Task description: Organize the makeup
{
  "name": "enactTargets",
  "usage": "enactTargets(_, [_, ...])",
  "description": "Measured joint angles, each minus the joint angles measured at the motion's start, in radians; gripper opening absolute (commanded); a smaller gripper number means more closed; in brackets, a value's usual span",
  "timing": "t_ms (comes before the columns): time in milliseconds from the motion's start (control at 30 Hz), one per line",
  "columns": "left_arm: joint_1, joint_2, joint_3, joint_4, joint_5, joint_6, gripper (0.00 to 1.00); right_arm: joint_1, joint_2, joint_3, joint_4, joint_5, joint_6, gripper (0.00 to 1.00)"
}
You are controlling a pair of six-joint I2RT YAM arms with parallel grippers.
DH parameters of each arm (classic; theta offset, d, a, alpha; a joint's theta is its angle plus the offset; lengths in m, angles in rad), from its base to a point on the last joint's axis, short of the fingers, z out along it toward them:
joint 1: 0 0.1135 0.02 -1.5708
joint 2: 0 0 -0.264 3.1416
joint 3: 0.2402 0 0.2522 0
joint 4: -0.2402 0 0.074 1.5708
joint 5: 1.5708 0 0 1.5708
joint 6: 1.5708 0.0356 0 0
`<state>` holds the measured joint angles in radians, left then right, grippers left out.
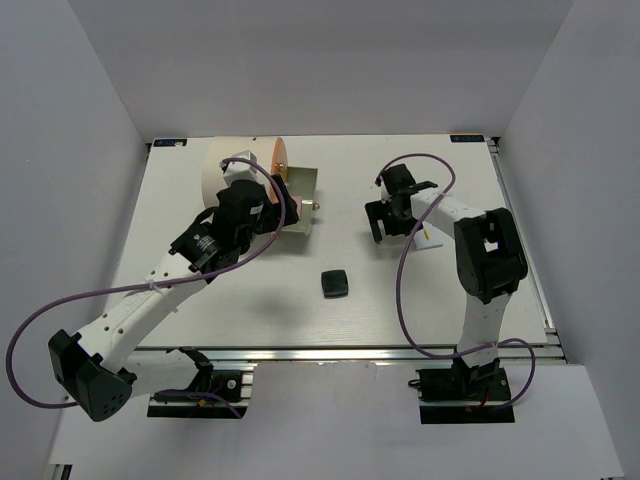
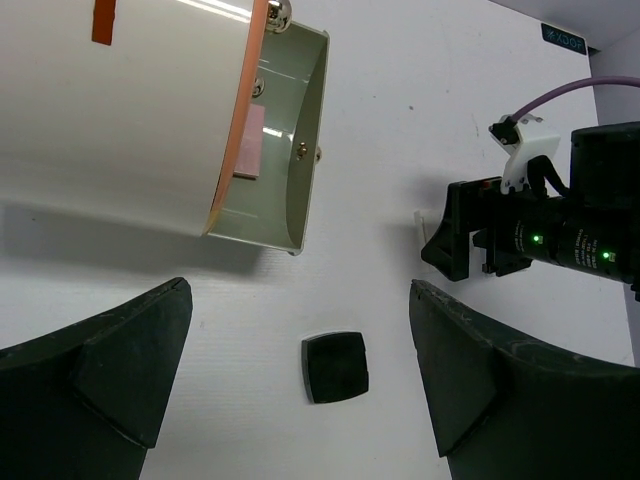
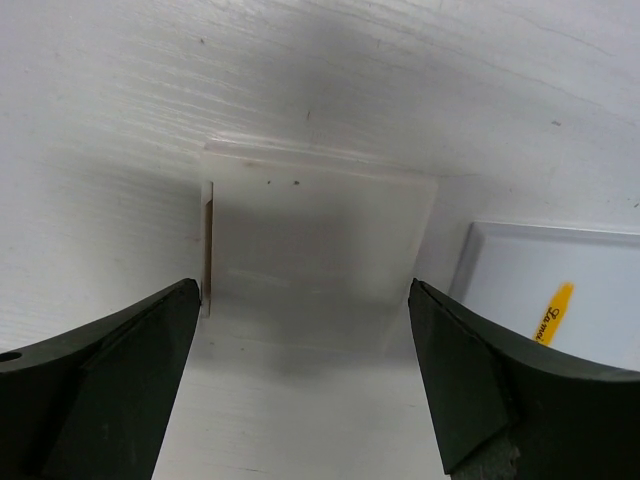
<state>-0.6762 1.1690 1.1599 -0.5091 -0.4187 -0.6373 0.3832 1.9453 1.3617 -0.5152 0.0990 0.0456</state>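
One piece of the makeup, a dark square compact [image 1: 334, 284] [image 2: 335, 367], lies flat on the white table in front of my left gripper [image 1: 288, 208] [image 2: 300, 290]. That gripper hangs open and empty beside the cream cylinder [image 1: 235, 170] [image 2: 130, 110]. A pink pad [image 2: 250, 140] lies in the cylinder's open drawer [image 2: 300, 150]. My right gripper [image 1: 392, 228] [image 3: 300, 290] is open just above a white square tile [image 3: 320, 240], its fingers on either side and apart from it. A second white tile with a yellow mark [image 3: 550, 290] [image 1: 429, 240] lies to its right.
The cream cylinder with its orange front and gold knobs [image 2: 282, 12] lies at the back left, with its drawer pulled out toward the middle. The right arm's wrist [image 2: 560, 240] hovers close to the right of the drawer. A metal rail [image 1: 350, 352] runs along the table's near edge.
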Motion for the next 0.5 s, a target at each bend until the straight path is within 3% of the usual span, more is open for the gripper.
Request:
enactTargets(433, [0.000,-0.001,-0.006,-0.007,-0.002,-0.010,0.98,0.030,0.007,-0.029,0.022,0.034,-0.002,0.89])
enactTargets(500, [0.000,-0.001,-0.006,-0.008,-0.003,-0.012,0.98,0.034,0.016,-0.018,0.024,0.033,-0.002,0.82])
